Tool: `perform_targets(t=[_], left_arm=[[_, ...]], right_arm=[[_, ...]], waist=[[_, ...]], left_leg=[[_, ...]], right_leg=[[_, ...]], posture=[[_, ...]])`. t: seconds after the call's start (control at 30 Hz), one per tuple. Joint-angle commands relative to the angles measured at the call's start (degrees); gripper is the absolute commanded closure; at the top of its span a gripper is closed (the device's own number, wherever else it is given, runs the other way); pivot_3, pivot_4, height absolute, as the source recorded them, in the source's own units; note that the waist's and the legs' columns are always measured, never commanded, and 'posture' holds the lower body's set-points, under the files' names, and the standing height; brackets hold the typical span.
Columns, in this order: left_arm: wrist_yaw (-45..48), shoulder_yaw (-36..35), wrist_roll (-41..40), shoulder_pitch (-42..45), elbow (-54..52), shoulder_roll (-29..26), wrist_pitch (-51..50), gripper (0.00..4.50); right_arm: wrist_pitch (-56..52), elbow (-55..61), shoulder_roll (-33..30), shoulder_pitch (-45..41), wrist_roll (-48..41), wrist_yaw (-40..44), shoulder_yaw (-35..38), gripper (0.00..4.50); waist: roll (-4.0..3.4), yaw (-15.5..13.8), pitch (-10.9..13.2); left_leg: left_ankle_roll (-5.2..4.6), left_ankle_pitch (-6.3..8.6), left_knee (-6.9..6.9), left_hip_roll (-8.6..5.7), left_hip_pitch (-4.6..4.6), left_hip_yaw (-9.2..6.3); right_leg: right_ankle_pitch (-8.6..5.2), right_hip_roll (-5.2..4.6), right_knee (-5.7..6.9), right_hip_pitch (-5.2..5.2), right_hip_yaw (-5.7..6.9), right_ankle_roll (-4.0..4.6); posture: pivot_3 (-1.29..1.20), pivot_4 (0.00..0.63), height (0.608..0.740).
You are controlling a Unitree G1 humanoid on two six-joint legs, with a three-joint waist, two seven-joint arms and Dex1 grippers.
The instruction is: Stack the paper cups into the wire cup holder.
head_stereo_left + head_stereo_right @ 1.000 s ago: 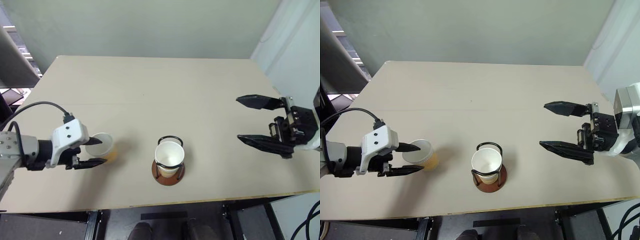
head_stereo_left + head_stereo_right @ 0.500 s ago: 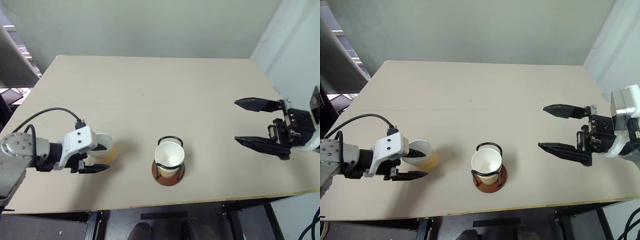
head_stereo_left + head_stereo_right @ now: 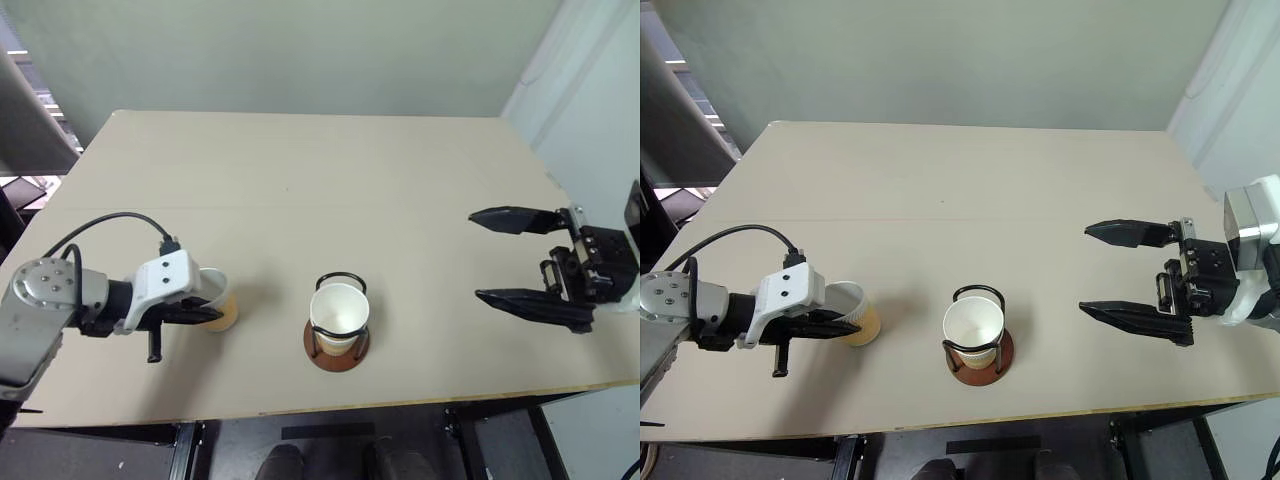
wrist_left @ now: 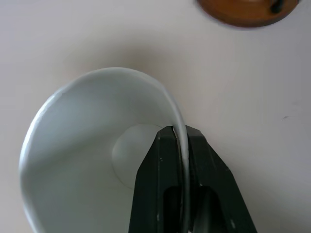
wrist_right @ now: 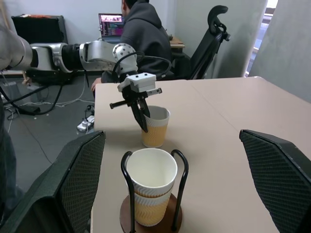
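Now left hand (image 3: 840, 325) pinching cup (image 3: 855, 312) rim near front edge, right hand (image 3: 1118, 270) spread, table (image 3: 970, 180) beyond.

Holder (image 3: 339, 325) top unobstructed.

Three paper cups can be counted by their rims: the loose cup (image 3: 213, 297) at the near left of the table (image 3: 320, 180), and the two nested seated cups (image 3: 338, 310) near the middle. There is one wire cup holder (image 3: 336, 357), around the seated cups. Two grippers are in sight, the left gripper (image 3: 205, 315) at the near left and the right gripper (image 3: 475, 255) at the right. Beyond the table's left end the right wrist view adds one person (image 5: 141, 34), one laptop (image 5: 111, 23) and one office chair (image 5: 209, 39).
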State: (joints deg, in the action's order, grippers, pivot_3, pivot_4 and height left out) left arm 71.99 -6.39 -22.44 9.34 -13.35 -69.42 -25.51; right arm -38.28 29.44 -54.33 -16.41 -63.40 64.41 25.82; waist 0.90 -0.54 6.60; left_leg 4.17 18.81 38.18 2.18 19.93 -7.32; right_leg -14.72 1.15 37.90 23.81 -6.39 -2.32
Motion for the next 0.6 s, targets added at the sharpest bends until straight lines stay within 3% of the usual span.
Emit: perform_targets(t=[0.03,0.37,0.6], left_arm=[[2.7,-2.3,-4.4,4.3,-1.8,0.7,0.0,4.43],[8.8,5.3,-14.8,34.5,-1.6,11.8,-3.0,4.43],[20.0,14.2,-14.9,45.2,-0.1,17.8,0.5,4.43]], right_arm=[[-1.4,0.7,-1.6,-0.4,-4.0,-0.8,2.7,0.0],[-2.1,1.1,-2.7,0.0,-4.7,-1.9,2.1,0.0],[-1.4,1.8,-2.6,0.8,-3.3,-2.5,1.8,0.0]], waist=[[0.0,-0.1,0.0],[0.05,-0.6,0.0],[0.05,-0.5,0.0]], left_leg=[[0.0,0.0,0.0,0.0,0.01,0.0],[-0.02,0.0,0.19,-0.11,0.07,0.07],[-0.06,0.03,0.34,-0.15,0.15,0.17]], right_leg=[[0.0,0.0,0.0,0.0,0.0,0.0],[0.07,-0.11,-0.01,-0.07,0.04,-0.13],[0.11,-0.13,-0.07,-0.07,0.0,-0.48]], posture=[[0.0,0.15,0.74],[0.0,0.15,0.74],[0.0,0.15,0.74]])
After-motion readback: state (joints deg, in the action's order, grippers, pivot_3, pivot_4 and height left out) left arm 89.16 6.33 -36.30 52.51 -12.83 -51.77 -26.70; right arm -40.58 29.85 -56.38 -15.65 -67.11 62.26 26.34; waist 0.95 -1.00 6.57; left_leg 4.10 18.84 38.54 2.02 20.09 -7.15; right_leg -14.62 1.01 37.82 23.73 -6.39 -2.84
